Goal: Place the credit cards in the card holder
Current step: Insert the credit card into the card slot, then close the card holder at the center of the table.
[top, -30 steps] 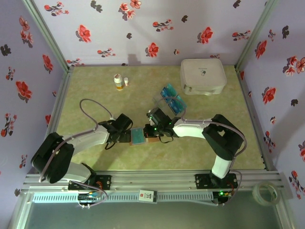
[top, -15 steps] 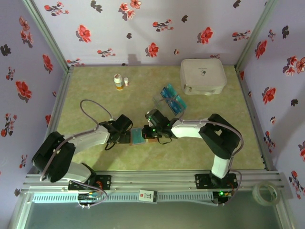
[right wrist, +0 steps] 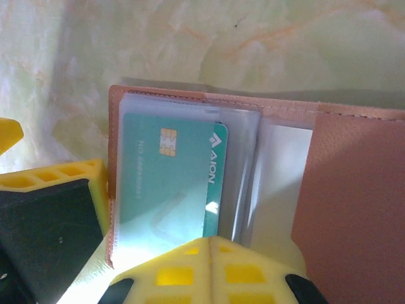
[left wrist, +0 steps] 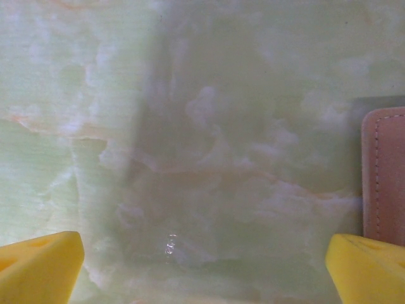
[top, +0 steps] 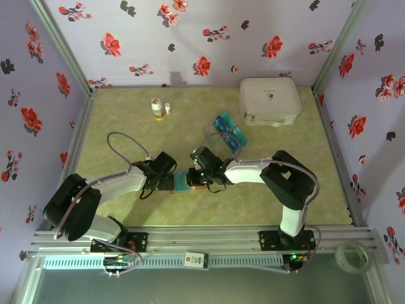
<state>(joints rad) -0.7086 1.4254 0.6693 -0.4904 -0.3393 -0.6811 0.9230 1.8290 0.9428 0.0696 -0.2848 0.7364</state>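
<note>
Top view: your left fingers (top: 169, 182) and right fingers (top: 195, 178) meet mid-frame over the small pinkish-brown leather-like card holder (top: 193, 186). It lies open on the green marbled worktop (top: 126, 126), with a blue-teal credit card (top: 180, 181) on its left half. More blue-teal cards sit in the clear plastic tray (top: 226, 131) up and right of centre, so I'd say you're early in the job.

Left wrist view: left fingers (left wrist: 370, 269) are spread wide with only bare worktop between them. The card holder's stitched edge (left wrist: 385, 171) sits at the right border, just beside the right-hand tip; can't tell if they touch. Risk: nothing clamps the holder, so a push from the other arm will likely slide it.

Right wrist view: right fingers (right wrist: 209, 266) are pressed together at bottom centre, tip at the lower edge of the clear sleeve. Can't tell if they nip anything. The credit card (right wrist: 168, 177), chip showing, looks mostly inside the left sleeve.
- Push harder: the card may buckle or the holder may skid.
- Back off carelessly: you may drag the sleeve or card back out.
- The brown flap (right wrist: 354, 190) at right may drop over the pocket.
</note>
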